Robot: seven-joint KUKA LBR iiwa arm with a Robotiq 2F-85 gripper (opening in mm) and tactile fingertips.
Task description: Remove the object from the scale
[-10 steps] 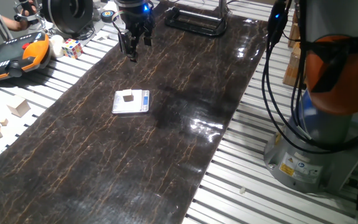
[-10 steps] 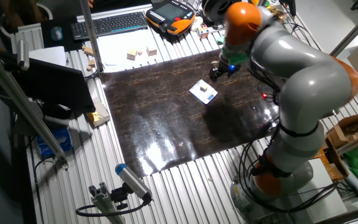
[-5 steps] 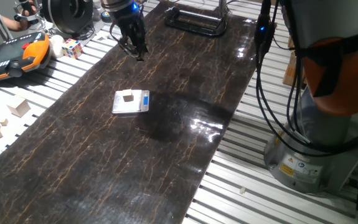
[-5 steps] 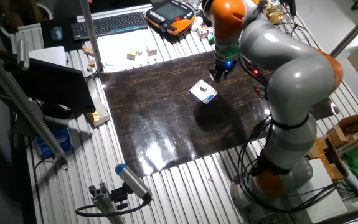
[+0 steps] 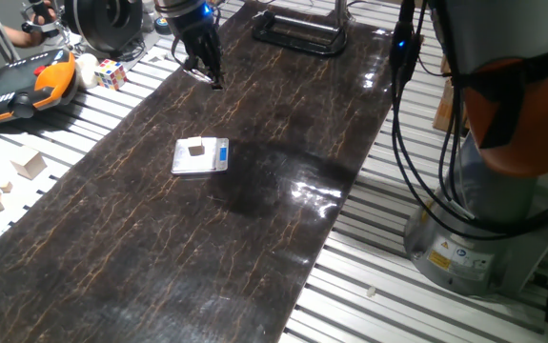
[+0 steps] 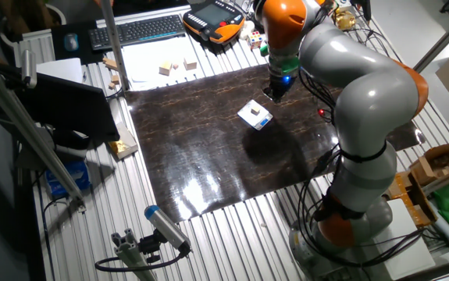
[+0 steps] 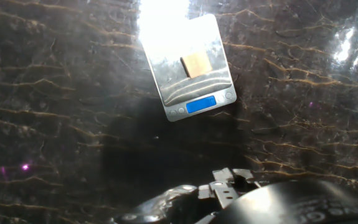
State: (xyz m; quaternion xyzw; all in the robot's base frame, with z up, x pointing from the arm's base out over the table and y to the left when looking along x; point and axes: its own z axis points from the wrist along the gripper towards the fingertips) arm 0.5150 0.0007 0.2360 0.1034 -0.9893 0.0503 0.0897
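Tiny wooden cube (image 5: 195, 147) sits on the silver scale (image 5: 200, 157) on the dark table (image 5: 254, 219); no writing is legible. Hand (image 5: 204, 71) hangs well apart beyond it, its opening unclear.

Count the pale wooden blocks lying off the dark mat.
3 at least: in the other fixed view, the pale wooden blocks sit on the white sheet below the keyboard. Others may be hidden.

A Rubik's cube (image 5: 111, 73) sits upper left beside an orange-black pendant (image 5: 21, 84); pale wooden blocks (image 5: 28, 164) lie at left edge.
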